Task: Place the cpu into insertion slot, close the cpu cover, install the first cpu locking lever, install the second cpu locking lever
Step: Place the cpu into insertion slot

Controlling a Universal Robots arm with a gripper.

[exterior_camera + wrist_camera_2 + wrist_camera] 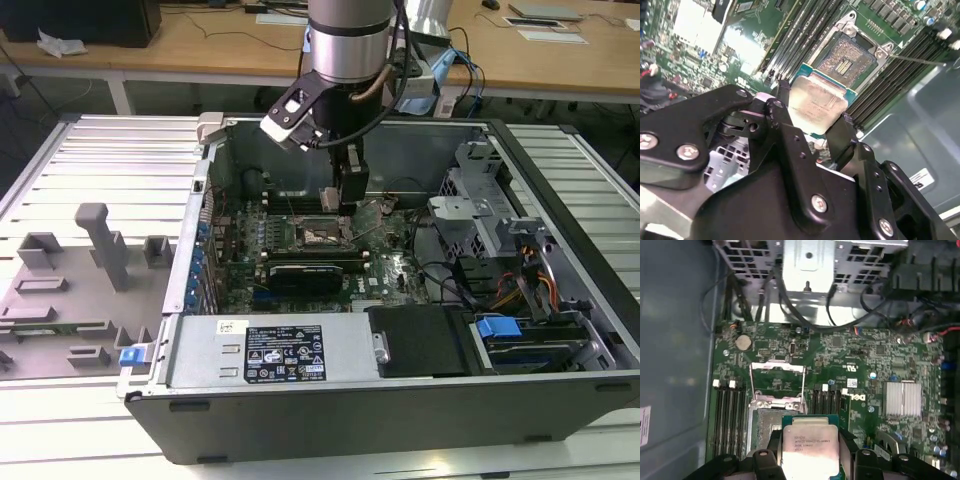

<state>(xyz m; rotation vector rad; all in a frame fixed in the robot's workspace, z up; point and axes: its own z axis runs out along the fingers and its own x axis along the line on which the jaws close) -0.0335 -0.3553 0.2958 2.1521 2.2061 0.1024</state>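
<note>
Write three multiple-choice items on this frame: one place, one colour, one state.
1. Where is the cpu?
A) seated in the insertion slot
B) held in the pincer, clear of the slot
C) on the case floor

2. What colour is the circuit board around the slot?
A) green
B) red
C) black

3. What state is the insertion slot in?
A) shut under a plate
B) open, contact field bare
C) chip seated

1 B: both wrist views show it clamped between the black fingers.
2 A: green surrounds the socket.
3 B: the brownish-gold contacts lie uncovered in the second wrist view.
</note>
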